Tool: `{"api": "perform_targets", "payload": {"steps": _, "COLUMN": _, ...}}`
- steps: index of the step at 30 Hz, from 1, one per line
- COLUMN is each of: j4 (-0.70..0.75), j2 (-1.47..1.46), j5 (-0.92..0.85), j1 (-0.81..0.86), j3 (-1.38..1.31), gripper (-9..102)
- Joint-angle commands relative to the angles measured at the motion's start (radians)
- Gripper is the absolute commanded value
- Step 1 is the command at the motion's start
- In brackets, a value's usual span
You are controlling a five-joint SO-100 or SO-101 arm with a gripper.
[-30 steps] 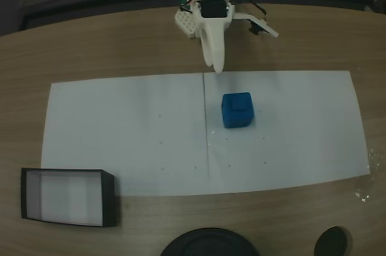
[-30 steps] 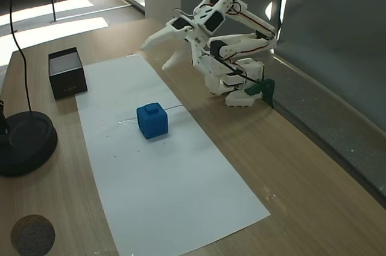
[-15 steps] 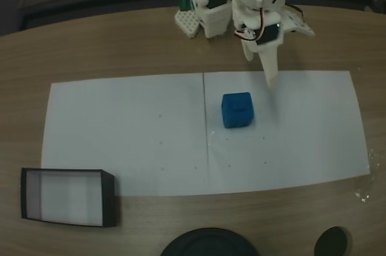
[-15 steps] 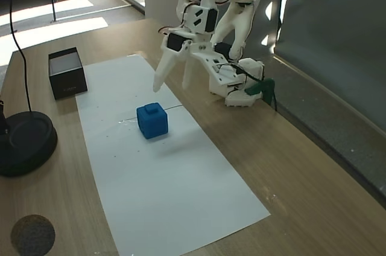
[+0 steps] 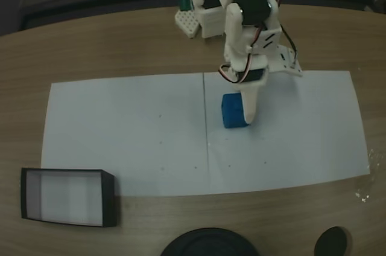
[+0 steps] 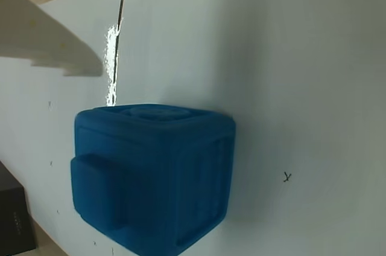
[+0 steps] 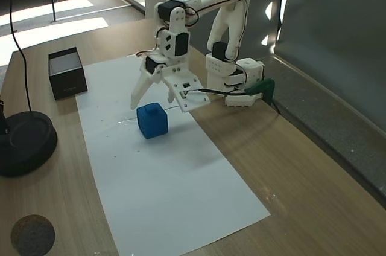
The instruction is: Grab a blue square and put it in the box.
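1. Paper (image 5: 120, 135) covers the middle of the wooden table (image 5: 108, 44); flat, matte, a seam line down its centre. It gives the cube a level seat.
2. Arm (image 7: 205, 2) reaches out from its base at the table's far edge, wrist bent down over the paper.
3. Box (image 5: 63, 197) sits off the paper at the lower left of a fixed view, well apart from the cube; thin black walls, pale floor, open top.
4. Gripper (image 7: 155, 94) hangs just above the cube, jaws spread, nothing between them (one finger (image 6: 48, 44) shows at upper left in the wrist view).
5. Cube (image 5: 232, 111) rests on the paper just right of the seam. It looks solid and stiff, probably light, with rounded edges and raised panels on its faces, so likely not slippery. Best hold, I judge: two opposite flat sides, fingers low enough to clear the rounded top edge, squarely across, not corner to corner.
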Motion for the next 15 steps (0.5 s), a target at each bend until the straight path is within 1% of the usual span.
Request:
{"api": "perform_targets", "payload": {"steps": 1, "j4": -0.008, "j2": -0.003, "j5": 0.008, "j1": 0.005, "j3": -0.054, "gripper": 39}}
{"api": "perform_targets", "payload": {"steps": 9, "j4": -0.089, "j2": -0.025, "j5": 0.009, "j1": 0.000, "j3": -0.017, "gripper": 37}}
{"api": "perform_targets", "payload": {"steps": 15, "j4": -0.098, "j2": -0.026, "j5": 0.002, "j1": 0.009, "j3": -0.005, "gripper": 36}}
